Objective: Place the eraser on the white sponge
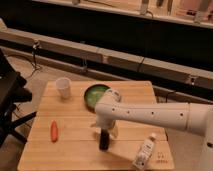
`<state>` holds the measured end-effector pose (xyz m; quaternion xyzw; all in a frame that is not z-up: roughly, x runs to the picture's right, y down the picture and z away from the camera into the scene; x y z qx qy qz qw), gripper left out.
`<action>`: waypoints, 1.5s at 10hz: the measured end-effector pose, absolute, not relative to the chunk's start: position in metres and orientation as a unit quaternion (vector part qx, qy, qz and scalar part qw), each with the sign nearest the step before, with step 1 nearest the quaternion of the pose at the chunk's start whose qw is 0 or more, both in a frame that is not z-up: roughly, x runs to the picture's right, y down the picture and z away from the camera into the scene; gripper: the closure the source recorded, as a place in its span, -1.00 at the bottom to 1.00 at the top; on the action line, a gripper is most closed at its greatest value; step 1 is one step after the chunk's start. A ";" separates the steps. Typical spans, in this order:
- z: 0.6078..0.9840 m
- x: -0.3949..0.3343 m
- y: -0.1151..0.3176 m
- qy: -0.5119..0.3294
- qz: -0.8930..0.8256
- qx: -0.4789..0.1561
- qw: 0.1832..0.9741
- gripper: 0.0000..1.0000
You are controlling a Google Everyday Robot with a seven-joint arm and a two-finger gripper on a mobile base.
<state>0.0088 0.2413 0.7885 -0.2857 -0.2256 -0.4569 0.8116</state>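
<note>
Dark gripper [104, 140] at the end of a thick white arm [150, 115] dotted with small dark marks. Extends from the right edge of the view and points straight down over the front middle of a light wooden slatted table [75, 152]. Shows only as a dark upright shape, its tip at or just above the boards. Cannot tell whether wide, narrow or holding anything.

Small black rectangular eraser: cannot be told apart from that dark shape at the gripper's tip, so no exact place to give beyond there.

White sponge: cannot be made out.

Round green bowl [93, 96]: behind the gripper toward the rear middle of the table, its right side overlapped by the arm's bend.

White paper cup [62, 88]: upright at the rear left, near the bowl but apart from it.

Orange carrot [54, 131]: lying on the left part of the table, well apart from the gripper.

White plastic bottle [145, 152]: tilted at the front right corner, under the arm's line and apart from the gripper.

Behind the table, long grey ledges [75, 49] against a dark wall.
</note>
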 end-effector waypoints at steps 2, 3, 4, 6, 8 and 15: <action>0.803 0.018 0.257 -0.237 -0.439 -0.309 0.810 -0.60; 0.811 0.021 0.265 -0.242 -0.431 -0.322 0.807 -0.56; 0.816 0.022 0.271 -0.243 -0.430 -0.329 0.804 -0.41; 0.815 0.021 0.271 -0.239 -0.430 -0.330 0.806 -0.01; 0.814 0.019 0.269 -0.240 -0.429 -0.329 0.807 0.38; 0.809 0.021 0.266 -0.239 -0.431 -0.329 0.805 1.00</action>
